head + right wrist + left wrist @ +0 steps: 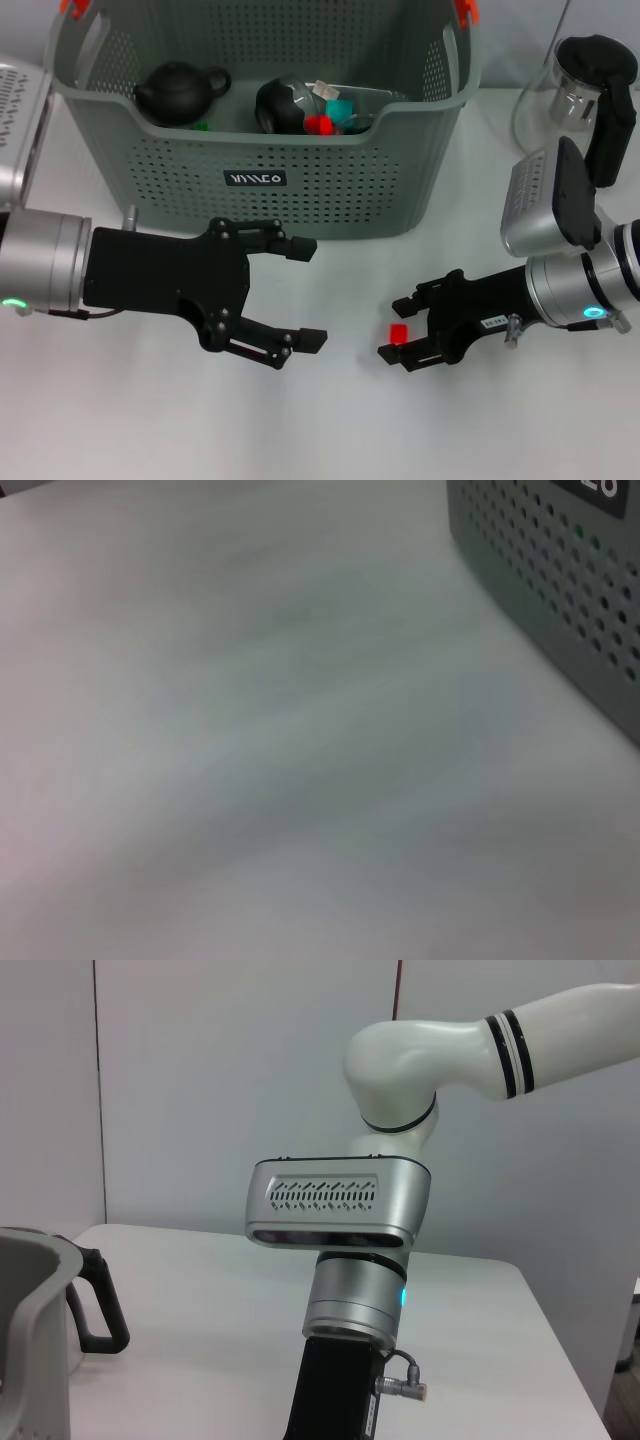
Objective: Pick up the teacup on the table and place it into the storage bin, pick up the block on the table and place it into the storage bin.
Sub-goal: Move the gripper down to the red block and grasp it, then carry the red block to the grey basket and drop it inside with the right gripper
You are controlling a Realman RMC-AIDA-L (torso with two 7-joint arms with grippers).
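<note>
Right tool (397,329): you see it low on the surface (150,420), at about 5 o'clock from the bin, fingers spread; its own wrist view shows none of them.
Block (398,334): small and red, lying on the surface between the right tool's fingers; you cannot tell whether a finger touches it.
Left tool (306,292): at 7 o'clock from the bin, just in front of its wall, fingers wide apart and holding nothing.
Bin (300,150): grey, perforated, at 12 o'clock on the surface; its rim is cut off at the top of the head view, and only a corner shows in the right wrist view (560,590).
Inside the bin: a dark teapot (180,92) at the left, a dark rounded thing (285,105) mid-bin that you cannot identify for sure, and red and teal bits (325,118) partly hidden by the front wall.
Glass pot (585,85): at 2 o'clock, partly behind the right arm.
Teacup: not plainly made out anywhere.
</note>
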